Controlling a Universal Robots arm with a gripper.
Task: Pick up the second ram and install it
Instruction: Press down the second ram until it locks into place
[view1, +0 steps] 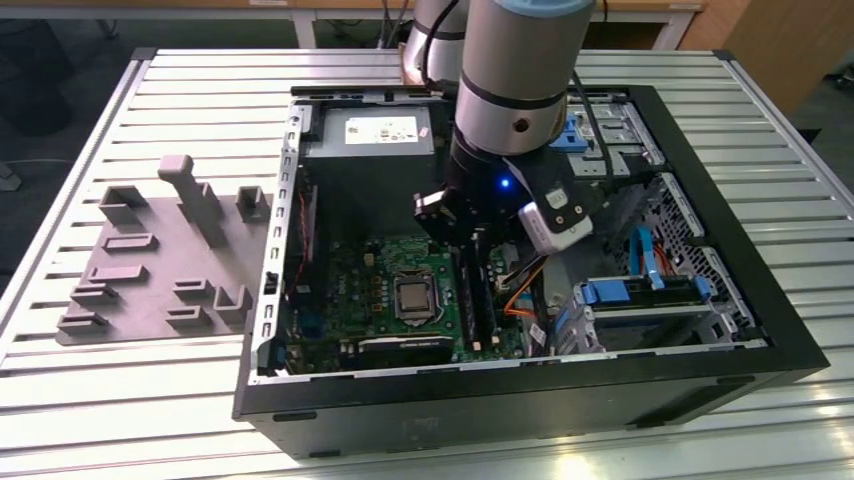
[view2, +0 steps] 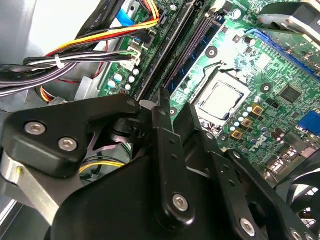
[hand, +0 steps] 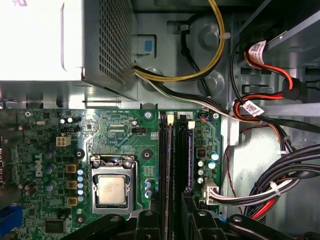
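The second ram looks like a thin, flat, dark stick standing on its edge in line with the long black slots, right under my gripper; its long side runs straight out from me. I am not holding it. Around it are the bumpy green motherboard, the shiny square chip and bendy wires

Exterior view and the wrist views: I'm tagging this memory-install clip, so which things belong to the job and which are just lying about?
Part of the job:
- gripper, low inside the computer case
- memory stick, sitting in the slots
- memory slots on the motherboard

Just lying about:
- grey holder blocks
- power supply
- cable bundle
- processor socket
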